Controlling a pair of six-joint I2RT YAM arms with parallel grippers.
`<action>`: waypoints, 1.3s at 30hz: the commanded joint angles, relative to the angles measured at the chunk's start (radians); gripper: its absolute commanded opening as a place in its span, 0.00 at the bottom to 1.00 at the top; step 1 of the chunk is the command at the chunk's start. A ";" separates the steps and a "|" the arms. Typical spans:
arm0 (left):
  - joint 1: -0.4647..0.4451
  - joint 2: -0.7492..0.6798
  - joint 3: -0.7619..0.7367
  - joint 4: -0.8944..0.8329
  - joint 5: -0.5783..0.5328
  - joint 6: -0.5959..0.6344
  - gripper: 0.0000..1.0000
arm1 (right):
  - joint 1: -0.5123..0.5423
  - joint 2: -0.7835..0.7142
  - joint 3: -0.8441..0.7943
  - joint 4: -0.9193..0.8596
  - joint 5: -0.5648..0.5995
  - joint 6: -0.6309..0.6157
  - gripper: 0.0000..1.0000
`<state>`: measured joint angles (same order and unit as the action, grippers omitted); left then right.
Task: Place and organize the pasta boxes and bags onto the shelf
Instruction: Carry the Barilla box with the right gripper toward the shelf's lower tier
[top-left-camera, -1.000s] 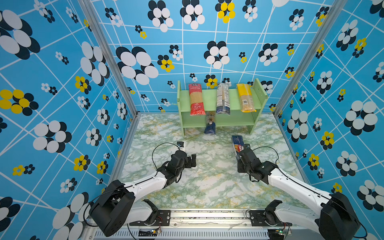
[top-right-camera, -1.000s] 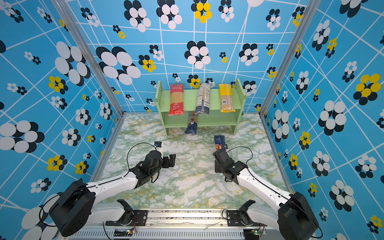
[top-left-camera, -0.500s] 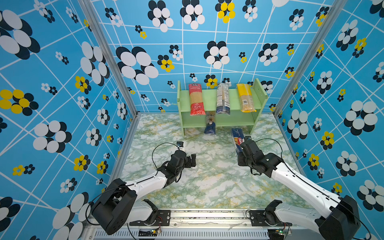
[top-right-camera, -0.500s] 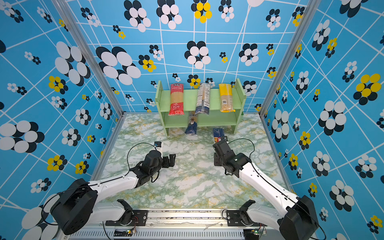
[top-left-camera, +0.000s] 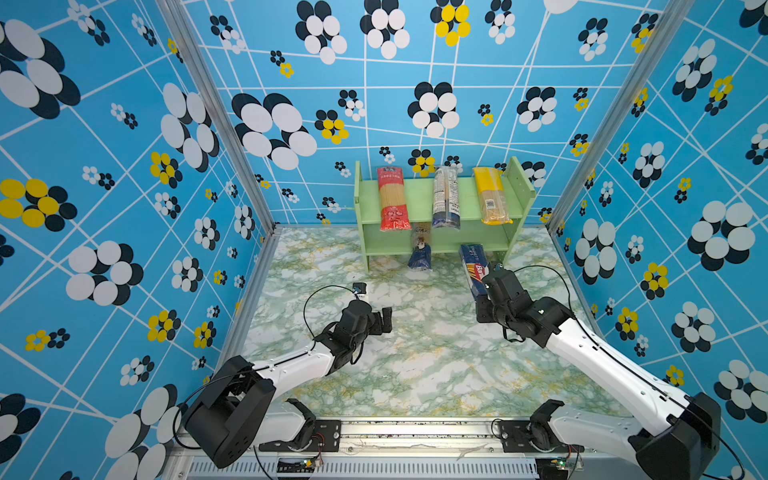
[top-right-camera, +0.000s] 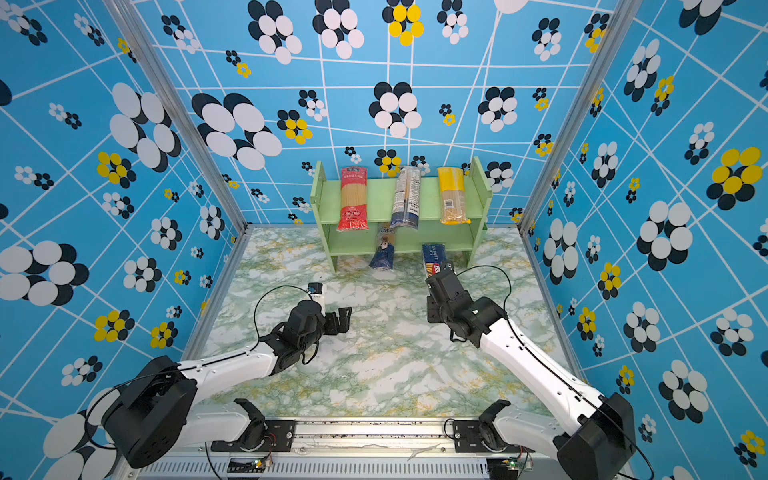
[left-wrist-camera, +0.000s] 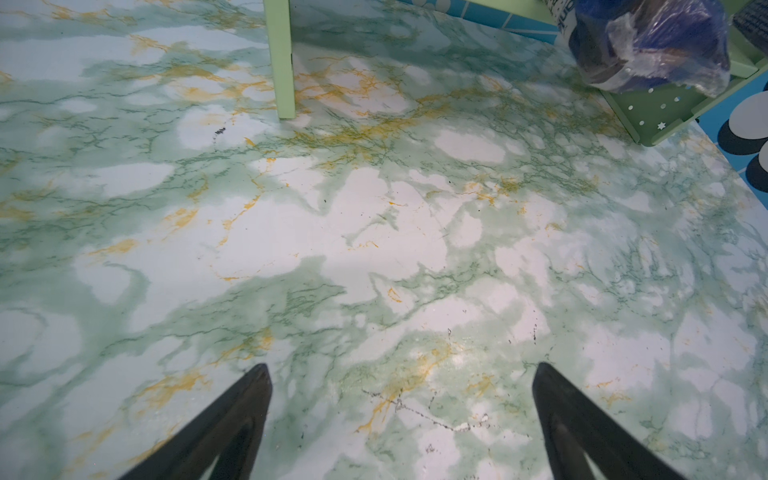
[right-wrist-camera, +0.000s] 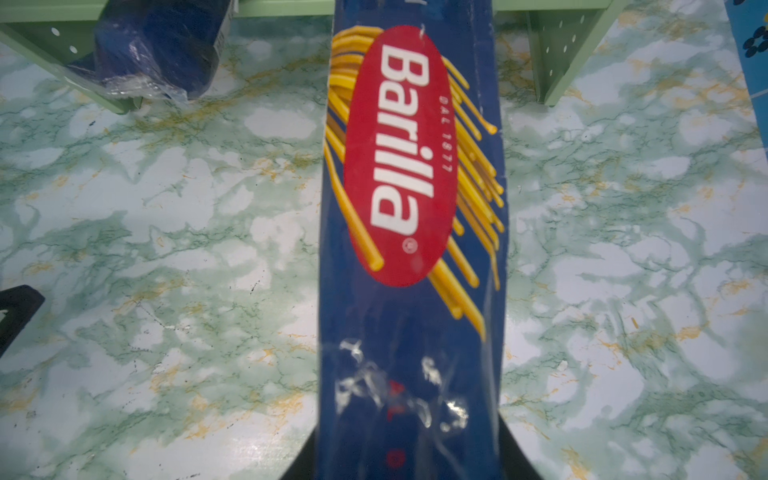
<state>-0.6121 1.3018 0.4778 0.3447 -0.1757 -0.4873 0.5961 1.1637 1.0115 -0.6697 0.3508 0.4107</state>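
On the top tier of the light green shelf (top-left-camera: 419, 195) (top-right-camera: 378, 195) lie a red-ended bag (top-left-camera: 391, 198), a clear white/blue-label bag (top-left-camera: 445, 197) and a yellow-topped bag (top-left-camera: 490, 195). A blue-ended bag (top-left-camera: 420, 251) (left-wrist-camera: 648, 41) pokes out of the lower tier. My right gripper (top-left-camera: 484, 286) (right-wrist-camera: 409, 449) is shut on the near end of the dark blue Barilla box (top-left-camera: 473, 266) (right-wrist-camera: 411, 166). The box's far end points at the lower tier's right part. My left gripper (top-left-camera: 384, 322) (left-wrist-camera: 401, 374) hangs open and empty over the marble tabletop (left-wrist-camera: 374, 232).
Blue flowered walls close in the table on three sides. The shelf's right upright (right-wrist-camera: 557, 54) stands just right of the box's far end. The shelf's left leg (left-wrist-camera: 282, 62) is ahead of the left gripper.
My right arm has carried the Barilla box forward, toward the shelf's lower tier. The left arm has stayed still.
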 joint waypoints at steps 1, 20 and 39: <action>0.012 0.009 -0.020 0.014 0.012 -0.006 0.99 | -0.014 0.000 0.070 0.144 0.068 -0.064 0.00; 0.014 0.005 -0.024 0.010 0.012 -0.012 0.99 | -0.119 0.128 0.119 0.368 0.004 -0.113 0.00; 0.017 0.021 -0.026 0.027 0.023 -0.011 0.99 | -0.148 0.256 0.137 0.542 0.002 -0.128 0.00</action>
<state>-0.6033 1.3102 0.4644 0.3470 -0.1635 -0.4877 0.4580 1.4197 1.0752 -0.3046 0.3233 0.2981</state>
